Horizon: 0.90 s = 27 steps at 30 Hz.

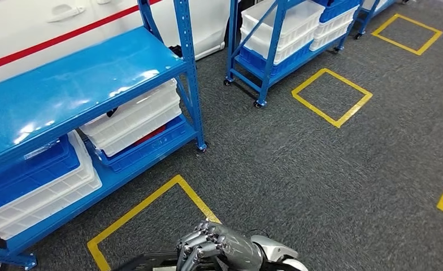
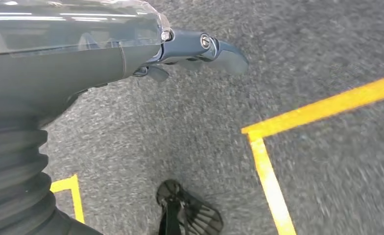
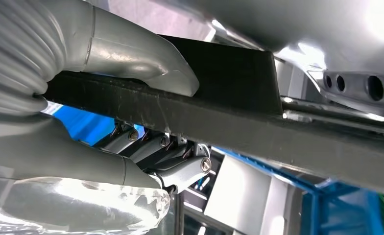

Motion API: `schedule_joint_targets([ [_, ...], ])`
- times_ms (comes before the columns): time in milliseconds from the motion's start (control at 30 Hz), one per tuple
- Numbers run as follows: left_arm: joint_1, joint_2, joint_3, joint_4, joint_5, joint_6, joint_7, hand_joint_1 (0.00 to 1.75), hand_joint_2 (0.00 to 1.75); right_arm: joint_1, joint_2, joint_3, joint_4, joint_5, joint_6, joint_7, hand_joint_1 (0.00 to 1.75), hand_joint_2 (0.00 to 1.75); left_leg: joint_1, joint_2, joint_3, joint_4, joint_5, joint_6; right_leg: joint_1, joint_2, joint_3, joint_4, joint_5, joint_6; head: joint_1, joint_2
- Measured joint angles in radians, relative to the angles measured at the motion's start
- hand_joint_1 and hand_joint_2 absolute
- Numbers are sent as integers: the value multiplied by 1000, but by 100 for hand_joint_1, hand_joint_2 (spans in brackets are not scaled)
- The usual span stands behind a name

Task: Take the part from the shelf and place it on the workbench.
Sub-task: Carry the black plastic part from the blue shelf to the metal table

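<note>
Already the part is off the shelf, clamped in the right hand.
Left hand [image 2: 200, 49] hangs over grey floor, its fingers mostly hidden, so I cannot tell its state; right hand [image 1: 219, 245] wraps thumb and fingers around the flat black part [image 3: 229, 103], whose long axis runs crosswise past the blue shelf [image 1: 66, 84]; no workbench visible.

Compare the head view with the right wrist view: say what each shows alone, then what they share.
Head view alone: the grey carpet floor with yellow floor squares, and the blue shelf with stacked white bins and blue bins.

Right wrist view alone: how the grip sits, with the thumb pressed on one face of the dark flat part and the fingers curled under it.

Both: the right robot hand holding that dark part, with blue shelving beyond.
</note>
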Motion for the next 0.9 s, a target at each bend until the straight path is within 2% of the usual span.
schedule_joint_targets([
  [67,-4,-9,16,2,23,28,15,0,175,-13,6,12,14,-8,22,1,175,175,-3,11,1,-5,3,12,-3,19,-8,-3,8,15,0,0],
  [100,-8,-15,23,3,32,40,20,0,175,-18,10,17,20,-11,30,1,175,175,-3,22,2,-9,8,19,-3,11,-12,1,7,19,0,0],
  [133,-10,-21,30,4,40,51,25,0,175,-25,14,21,27,-13,37,1,175,175,-3,33,2,-12,13,27,-2,-10,-20,18,-5,23,2,0],
  [200,-13,-33,45,5,55,72,34,0,175,-39,23,27,41,-18,53,2,175,175,-6,58,0,-17,18,37,0,-68,-62,112,-64,25,4,0],
  [233,-13,-38,53,6,63,83,39,0,175,-45,28,30,47,-21,62,2,175,175,-8,71,-2,-17,19,40,0,-85,-93,179,-99,27,4,0],
  [267,-12,-43,61,7,72,95,44,0,175,-50,33,33,54,-24,71,2,175,175,-9,85,-3,-17,19,41,-1,-91,-119,241,-125,29,4,0],
  [300,-12,-48,70,8,80,107,49,0,175,-53,38,36,60,-26,79,1,175,175,-10,99,-4,-17,18,41,-2,-94,-133,276,-134,30,4,0],
  [333,-14,-53,79,8,88,119,54,0,175,-57,42,40,66,-29,88,1,175,175,-11,112,-4,-16,18,41,-3,-96,-127,273,-124,30,4,0],
  [367,-15,-58,87,9,94,130,57,0,175,-61,47,44,70,-30,95,2,175,175,-11,124,-4,-16,17,40,-3,-102,-101,230,-98,28,4,0],
  [433,-19,-68,101,10,103,146,62,0,175,-70,58,52,76,-31,104,3,175,175,-14,144,-1,-15,14,35,3,-141,-21,89,-44,20,5,0],
  [467,-20,-71,107,11,106,151,62,0,175,-76,64,55,77,-31,106,3,175,175,-17,152,0,-14,12,31,7,-160,7,35,-31,15,4,0],
  [500,-20,-75,112,12,109,156,61,0,175,-81,70,59,79,-31,107,3,175,175,-19,161,1,-13,10,26,12,-172,21,4,-28,9,4,0],
  [533,-20,-78,117,13,112,163,59,0,175,-86,75,63,82,-31,107,4,175,175,-21,171,2,-13,8,21,16,-172,23,-6,-30,5,4,0],
  [567,-22,-82,122,13,115,170,56,0,175,-91,81,67,86,-34,107,4,175,175,-21,182,4,-15,8,16,16,-159,20,-7,-28,-1,3,0],
  [600,-24,-86,126,14,120,177,50,0,175,-97,88,71,91,-41,107,5,175,175,-19,180,5,-12,3,10,15,-148,20,-11,-25,-7,4,0],
  [633,-26,-90,130,14,124,182,40,0,175,-106,97,76,97,-53,108,6,175,175,-17,164,1,1,-9,5,12,-136,20,-14,-22,-13,4,0],
  [667,-26,-95,135,14,130,185,26,0,175,-119,107,79,105,-70,111,10,175,175,-14,140,-12,34,-31,0,10,-126,21,-18,-18,-19,3,0],
  [700,-24,-99,139,14,138,185,10,0,175,-132,118,81,111,-91,115,17,175,175,-11,111,-36,87,-62,-3,8,-115,21,-19,-16,-24,3,0],
  [733,-21,-103,144,14,146,182,-9,0,175,-145,127,83,118,-115,121,26,175,175,-11,91,-68,156,-95,-5,8,-103,20,-19,-15,-27,2,0],
  [767,-16,-107,150,14,153,177,-26,0,175,-154,134,83,124,-137,129,35,175,175,-10,83,-101,223,-121,-6,9,-90,19,-18,-15,-29,2,0],
  [800,-11,-110,154,14,158,171,-39,0,175,-161,138,83,130,-155,135,43,175,175,-10,79,-123,266,-129,-7,9,-76,19,-17,-14,-29,2,0],
  [833,-6,-113,157,14,162,166,-50,0,175,-167,142,83,135,-167,141,49,175,175,-10,77,-131,275,-118,-7,10,-63,20,-15,-14,-29,2,0],
  [867,-3,-116,160,14,164,162,-55,0,175,-172,144,83,139,-174,145,52,175,175,-10,75,-120,243,-89,-6,10,-50,20,-13,-14,-29,2,0],
  [900,-1,-118,162,14,164,158,-59,0,175,-177,148,83,142,-177,147,54,175,175,-9,67,-94,180,-48,-4,9,-37,21,-12,-15,-28,2,0],
])
